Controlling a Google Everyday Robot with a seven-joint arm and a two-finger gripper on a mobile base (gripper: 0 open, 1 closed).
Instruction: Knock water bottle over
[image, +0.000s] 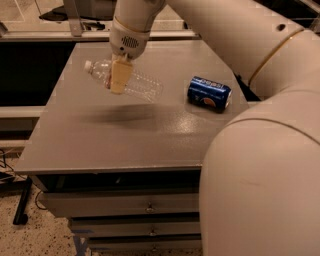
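The hand (118, 82), clamped around the water bottle (145, 86) near its middle, holds it almost flat just above the tabletop (150, 137), so tipping seems nearly done and what remains is probably lowering and releasing it.

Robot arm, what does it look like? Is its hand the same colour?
The arm is big, round and creamy white, with a thin gold ring around one joint and a small dark dot near it. The wrist has a patch of tiny dots, like a speaker. Its hand, at the water bottle above the grey table, has flat tan fingers.
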